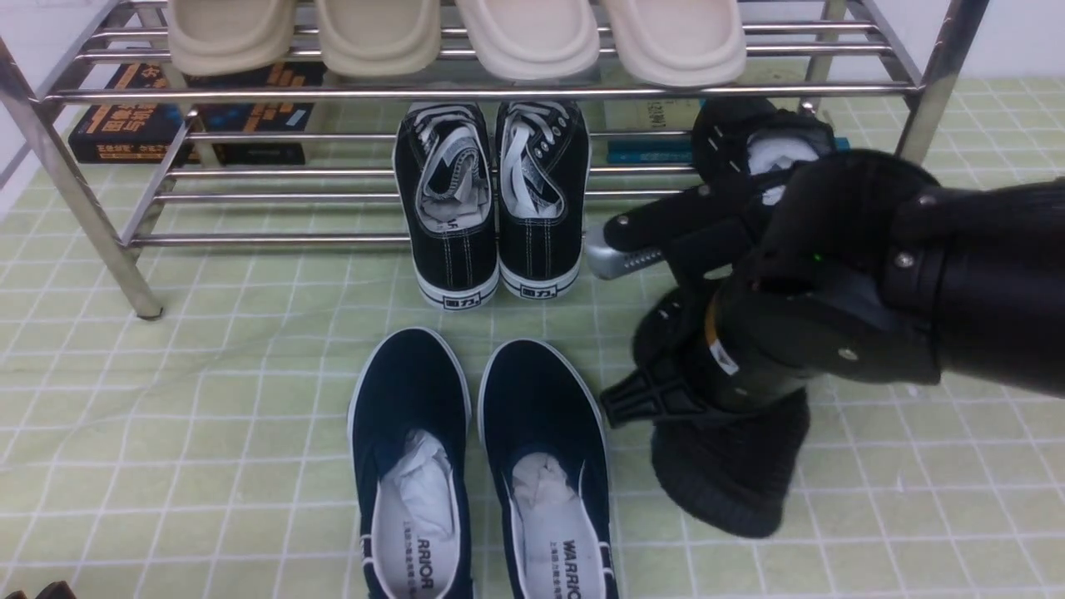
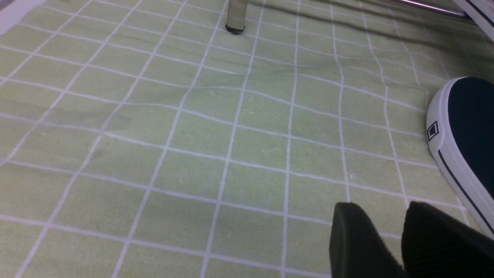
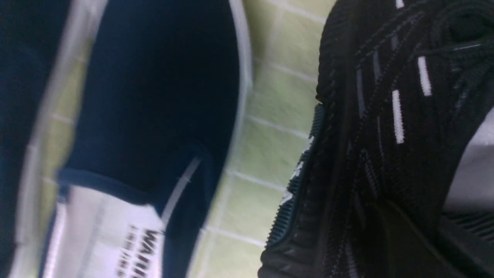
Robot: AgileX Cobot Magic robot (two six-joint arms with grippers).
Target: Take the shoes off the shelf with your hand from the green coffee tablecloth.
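Shelf [image 1: 499, 91], steel tube, two tiers: one. Beige slippers [image 1: 378, 33]: four, two pairs. Black canvas lace-ups [image 1: 453, 208], white soles: two, one pair. Navy slip-ons [image 1: 408, 433], white trim: two, one pair. Black knit shoes [image 1: 732, 474], white dashes: two, one pair. Green checked tablecloth [image 1: 208, 399]: one. Books [image 1: 125, 125], partly hidden: number unclear.

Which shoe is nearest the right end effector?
The all-black knit sneaker held above the tablecloth, right of the navy slip-ons; black ribbed sole, no white trim.

slip-ons [image 1: 408, 391] before lace-ups [image 1: 449, 233], sneaker [image 1: 732, 474] to their right
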